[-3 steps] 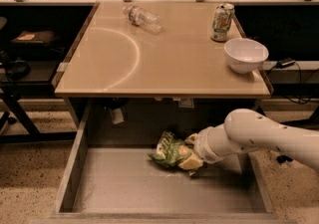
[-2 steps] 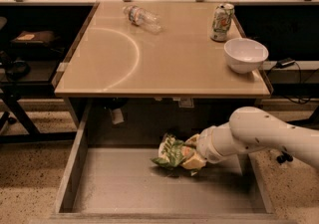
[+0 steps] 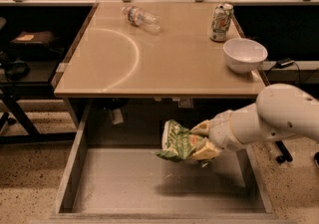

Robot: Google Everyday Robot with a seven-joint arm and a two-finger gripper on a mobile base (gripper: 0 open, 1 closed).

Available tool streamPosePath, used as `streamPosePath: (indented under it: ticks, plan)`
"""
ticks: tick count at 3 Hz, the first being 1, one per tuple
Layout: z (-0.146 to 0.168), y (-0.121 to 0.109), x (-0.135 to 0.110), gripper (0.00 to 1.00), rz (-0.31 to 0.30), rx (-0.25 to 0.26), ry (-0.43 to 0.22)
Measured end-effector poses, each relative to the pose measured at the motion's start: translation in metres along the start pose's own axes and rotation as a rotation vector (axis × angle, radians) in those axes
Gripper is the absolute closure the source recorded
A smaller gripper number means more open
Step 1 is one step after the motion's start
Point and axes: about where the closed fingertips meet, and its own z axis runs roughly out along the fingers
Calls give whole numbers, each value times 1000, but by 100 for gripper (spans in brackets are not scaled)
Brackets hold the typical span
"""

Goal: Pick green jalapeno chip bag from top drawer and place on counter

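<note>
Camera view, lower centre: the gripper [image 3: 203,141] pinches the green jalapeno chip bag [image 3: 178,142], which hangs above the floor of the top drawer [image 3: 149,188], shadow beneath. Best bet: rise clear of the front edge of the counter [image 3: 164,58], then swing over bare beige, avoiding the bowl [image 3: 244,55]. Fingertips are buried in foil; the arm is cut off at the right.

A crinkled glossy green foil chip bag [image 3: 178,142] is clamped in the smooth cream plastic gripper [image 3: 203,141], above the matt grey metal drawer [image 3: 144,188]. The smooth beige tabletop [image 3: 174,63] gleams glossy.
</note>
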Motion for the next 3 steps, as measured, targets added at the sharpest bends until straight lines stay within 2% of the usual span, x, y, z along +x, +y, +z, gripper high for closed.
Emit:
streamPosePath:
  ticks: [1, 2, 3]
  plan:
    - [-57, -2, -30, 100, -65, 22, -21]
    - [-109, -13, -73, 100, -148, 64, -27]
    - [-109, -13, -73, 100, -148, 64, -27]
